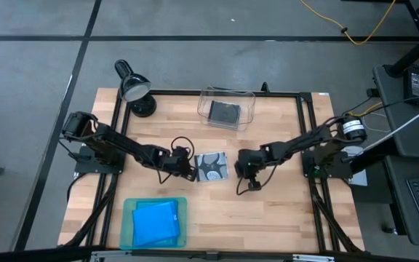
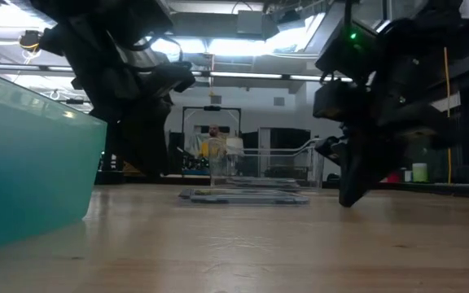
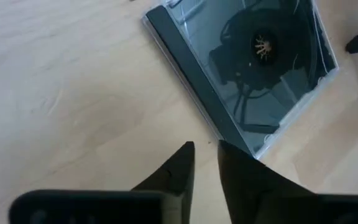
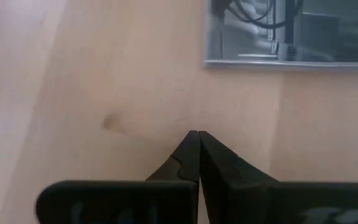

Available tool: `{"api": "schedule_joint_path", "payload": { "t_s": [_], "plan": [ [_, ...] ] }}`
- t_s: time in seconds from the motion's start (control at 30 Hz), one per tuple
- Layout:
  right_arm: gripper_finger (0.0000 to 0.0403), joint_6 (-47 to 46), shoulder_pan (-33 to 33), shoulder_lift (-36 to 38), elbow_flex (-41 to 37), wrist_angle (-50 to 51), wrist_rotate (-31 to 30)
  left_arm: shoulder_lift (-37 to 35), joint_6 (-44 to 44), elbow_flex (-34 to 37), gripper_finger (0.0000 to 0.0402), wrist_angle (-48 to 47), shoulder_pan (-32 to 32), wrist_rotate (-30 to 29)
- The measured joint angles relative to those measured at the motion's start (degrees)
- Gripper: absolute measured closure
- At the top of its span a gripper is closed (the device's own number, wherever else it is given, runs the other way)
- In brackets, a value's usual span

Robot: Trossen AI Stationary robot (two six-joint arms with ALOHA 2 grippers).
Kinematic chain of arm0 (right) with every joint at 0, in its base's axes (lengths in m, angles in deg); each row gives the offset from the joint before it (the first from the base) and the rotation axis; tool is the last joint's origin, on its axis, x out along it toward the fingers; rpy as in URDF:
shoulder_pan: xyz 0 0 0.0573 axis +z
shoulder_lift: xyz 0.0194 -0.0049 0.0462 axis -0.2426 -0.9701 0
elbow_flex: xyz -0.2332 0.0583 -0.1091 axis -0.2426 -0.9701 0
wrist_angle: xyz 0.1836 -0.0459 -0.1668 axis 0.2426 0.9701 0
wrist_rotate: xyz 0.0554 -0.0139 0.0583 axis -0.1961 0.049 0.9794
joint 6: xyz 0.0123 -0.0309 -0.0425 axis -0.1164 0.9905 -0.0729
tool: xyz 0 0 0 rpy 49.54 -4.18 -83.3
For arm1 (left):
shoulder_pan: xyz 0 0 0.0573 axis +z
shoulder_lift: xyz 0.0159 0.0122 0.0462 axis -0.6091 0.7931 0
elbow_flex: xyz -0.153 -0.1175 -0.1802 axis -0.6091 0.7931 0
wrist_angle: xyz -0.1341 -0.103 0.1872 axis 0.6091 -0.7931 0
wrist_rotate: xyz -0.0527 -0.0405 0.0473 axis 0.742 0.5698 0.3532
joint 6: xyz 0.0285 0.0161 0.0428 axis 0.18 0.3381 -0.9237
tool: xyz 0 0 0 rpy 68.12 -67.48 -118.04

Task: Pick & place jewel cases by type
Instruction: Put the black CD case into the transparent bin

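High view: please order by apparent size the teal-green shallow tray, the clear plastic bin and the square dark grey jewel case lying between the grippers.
1. Teal-green shallow tray
2. Clear plastic bin
3. Square dark grey jewel case

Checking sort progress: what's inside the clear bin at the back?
The clear plastic bin holds a dark grey square jewel case lying flat. Whether more cases are stacked beneath it can't be told; the top one covers them.

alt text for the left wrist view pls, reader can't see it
The left hand, its two dark fingers slightly parted, hovers over the light wooden table just short of a square dark grey jewel case with a clear lid. The case lies flat and skewed to the fingers, its nearest edge next to their tips.
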Motion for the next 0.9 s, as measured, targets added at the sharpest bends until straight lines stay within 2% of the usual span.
{"api": "schedule_joint_path", "payload": {
  "t_s": [0.47, 0.67, 0.9],
  "plan": [
    [0.0396, 5.83, -7.09, -0.33, -0.20, -3.52, -2.93, 0.00, 5.58, 0.00, 0.0232, 1.16, -0.65, -5.83],
    [0.0396, 5.97, -7.72, -2.35, 0.57, -4.51, -3.16, 0.37, 6.66, 0.02, 0.0211, 1.08, -0.31, -6.86],
    [0.0396, 5.97, -7.71, -5.82, 3.32, -5.10, -0.47, 3.15, 8.05, 0.02, 0.0205, 3.75, -0.01, -6.58]
  ]
}}
